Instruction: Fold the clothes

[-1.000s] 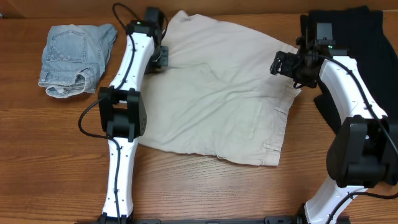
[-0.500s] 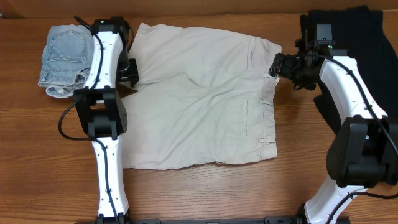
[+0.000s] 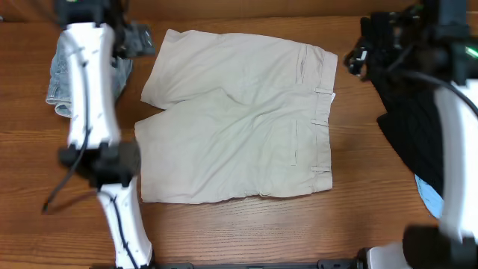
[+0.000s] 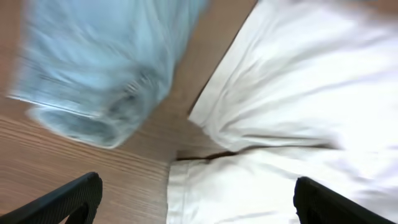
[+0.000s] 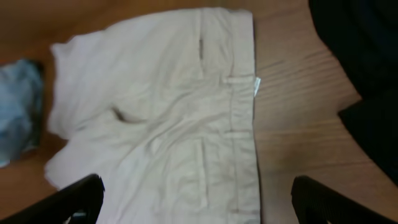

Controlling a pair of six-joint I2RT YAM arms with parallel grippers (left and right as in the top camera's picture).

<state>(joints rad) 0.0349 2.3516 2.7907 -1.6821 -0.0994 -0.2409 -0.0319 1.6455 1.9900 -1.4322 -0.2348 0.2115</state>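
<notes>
The cream-beige shorts [image 3: 239,119] lie spread flat in the middle of the table, waistband to the right, both legs to the left. Folded denim shorts [image 3: 54,90] sit at the far left, partly hidden by my left arm. A black garment [image 3: 418,119] is piled at the right. My left gripper [image 4: 196,202] hangs open above the gap between the denim shorts [image 4: 106,68] and the beige legs' hems [image 4: 298,93], holding nothing. My right gripper [image 5: 199,202] is open high over the waistband side of the beige shorts [image 5: 168,112], also holding nothing.
Wooden table [image 3: 246,232] with bare surface along the front. A bit of light-blue cloth [image 3: 429,198] peeks out under the black garment at the right edge. Both arms stand raised at the table's far corners.
The left gripper pulled the beige shorts' upper leg out to the left, opened and let it go. Both arms rose away from the cloth. The shorts now lie flat.
</notes>
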